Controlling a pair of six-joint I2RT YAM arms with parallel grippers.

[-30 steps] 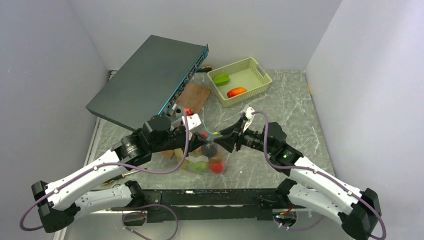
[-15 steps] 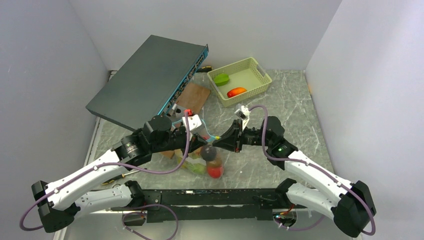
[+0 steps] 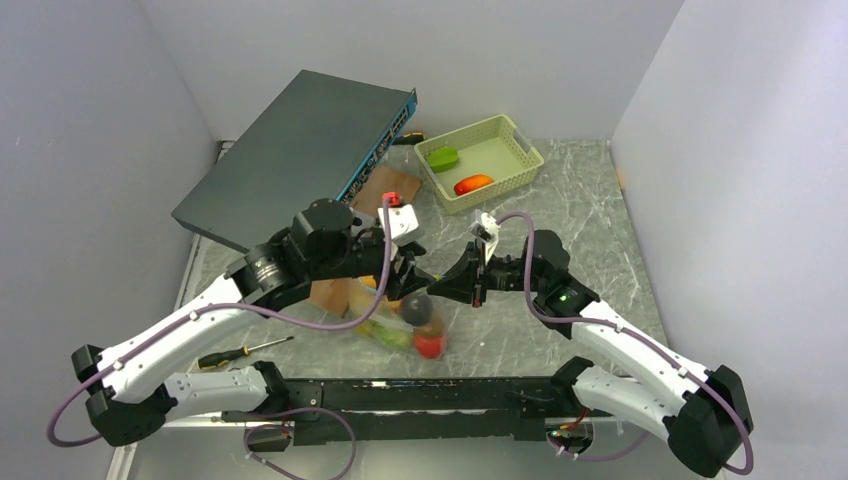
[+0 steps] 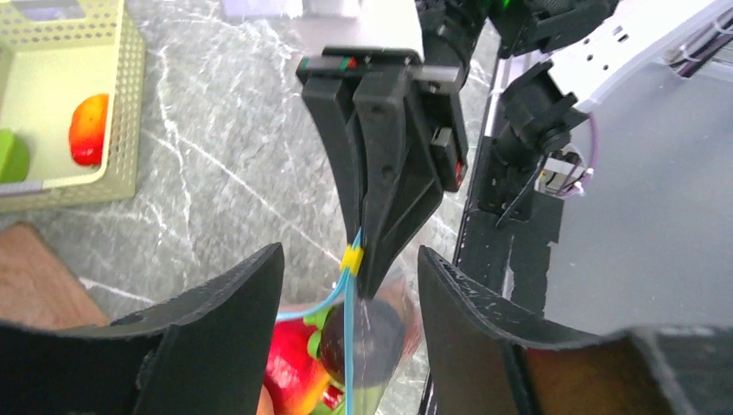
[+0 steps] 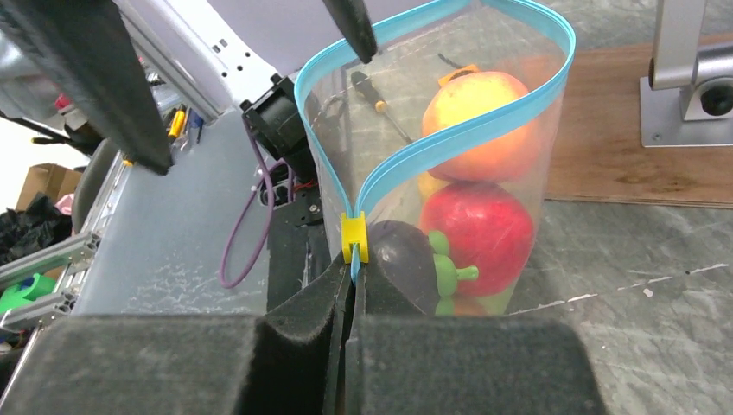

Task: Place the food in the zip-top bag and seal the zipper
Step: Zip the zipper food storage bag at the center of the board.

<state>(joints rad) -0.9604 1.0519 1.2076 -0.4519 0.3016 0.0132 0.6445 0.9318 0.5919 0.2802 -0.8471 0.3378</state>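
The right gripper (image 5: 350, 285) has its fingers clamped on the zipper (image 5: 449, 143) below a yellow slider (image 5: 354, 238). The left gripper (image 4: 350, 259) has its fingers apart on either side of it. The zip-top bag (image 3: 395, 325), food (image 5: 484, 229) inside, sits near on the counter (image 3: 560, 215). A basket (image 3: 520, 165) stands far right, a network switch (image 3: 290, 160) far left and a screwdriver (image 3: 245, 348) near left.

Centre frame: a clear plastic zip-top bag (image 3: 392, 322) lies on the grey marbled table (image 3: 600, 220), holding red, green and dark purple toy food (image 3: 430, 345). The left gripper (image 3: 408, 272) and right gripper (image 3: 445, 290) meet at its upper edge; jaw positions are indistinct. Upper centre: a pale green lattice basket (image 3: 524, 138) contains a green toy piece (image 3: 443, 158) and an orange-red toy piece (image 3: 473, 184). Lower left: a small screwdriver (image 3: 245, 350).
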